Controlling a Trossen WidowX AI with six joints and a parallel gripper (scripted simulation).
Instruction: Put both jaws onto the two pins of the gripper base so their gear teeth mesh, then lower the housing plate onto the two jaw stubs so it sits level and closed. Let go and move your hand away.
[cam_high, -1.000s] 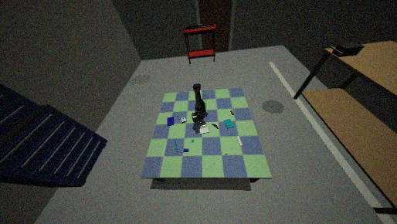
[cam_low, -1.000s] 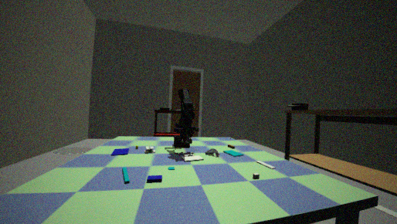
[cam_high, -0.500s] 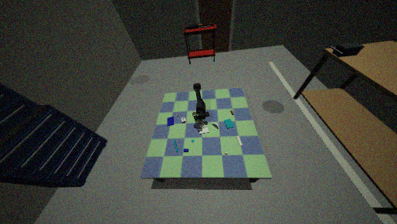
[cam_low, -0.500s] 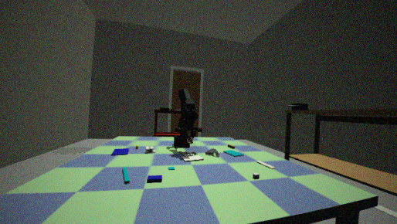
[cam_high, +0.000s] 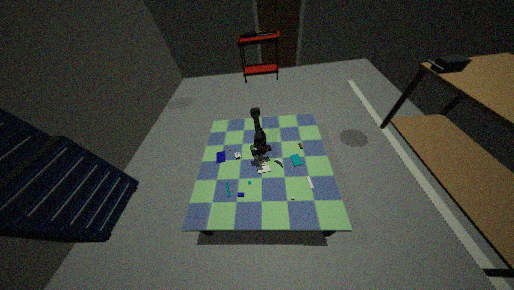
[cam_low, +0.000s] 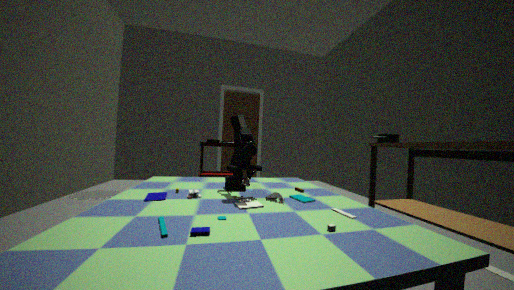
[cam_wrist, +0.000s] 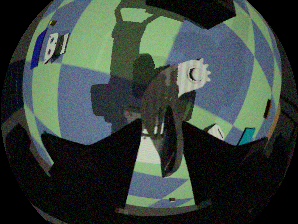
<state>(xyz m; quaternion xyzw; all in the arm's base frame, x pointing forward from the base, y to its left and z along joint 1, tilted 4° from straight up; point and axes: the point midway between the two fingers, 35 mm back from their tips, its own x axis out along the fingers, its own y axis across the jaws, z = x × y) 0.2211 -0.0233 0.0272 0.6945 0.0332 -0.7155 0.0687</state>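
Observation:
My gripper (cam_high: 259, 156) (cam_low: 235, 189) (cam_wrist: 160, 124) is shut on a grey curved jaw, held above the table. The held jaw (cam_wrist: 185, 85) has a pale toothed end with a round hub, right of centre in the wrist view. A flat white plate (cam_high: 264, 170) (cam_low: 251, 205) (cam_wrist: 148, 151), seemingly the gripper base, lies just in front of and below the gripper, partly hidden in the wrist view. The other jaw (cam_high: 278, 163) (cam_low: 274, 197) lies right of it. A smaller white part (cam_high: 237, 155) (cam_low: 194, 194) (cam_wrist: 52, 46) with two dark round spots, seemingly the housing plate, lies to the left. Pins are too small to tell.
A blue plate (cam_high: 220, 157) (cam_low: 156, 196) (cam_wrist: 38, 48) lies far left, a teal plate (cam_high: 296, 160) (cam_low: 302, 198) (cam_wrist: 246, 136) right. A teal bar (cam_high: 228, 189) (cam_low: 162, 227), a blue block (cam_high: 241, 194) (cam_low: 200, 231) and a white bar (cam_high: 310, 182) (cam_low: 343, 213) lie nearer the front.

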